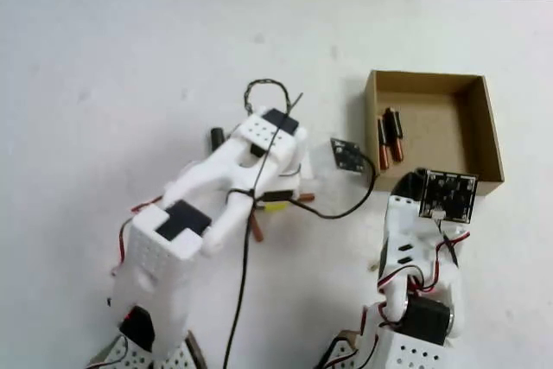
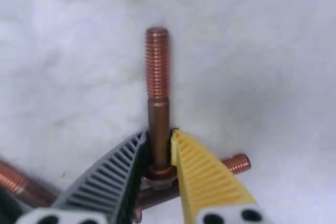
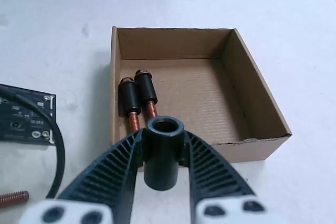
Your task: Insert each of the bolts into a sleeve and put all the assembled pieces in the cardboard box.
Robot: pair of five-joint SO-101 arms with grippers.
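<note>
While cardboard box (image 3: 252,95) holds two assembled pieces (image 3: 128,98), left tool (image 2: 158,136) pinches bolt (image 2: 157,72), right tool (image 3: 163,138) pinches sleeve (image 3: 164,158).

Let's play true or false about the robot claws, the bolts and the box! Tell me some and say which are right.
1. The left claw grips a copper bolt. True.
2. The right claw is empty. False: it holds a black sleeve.
3. Two assembled pieces lie in the cardboard box. True.
4. The bolt in the left claw already has a sleeve on it. False: its thread and shank are bare.
</note>
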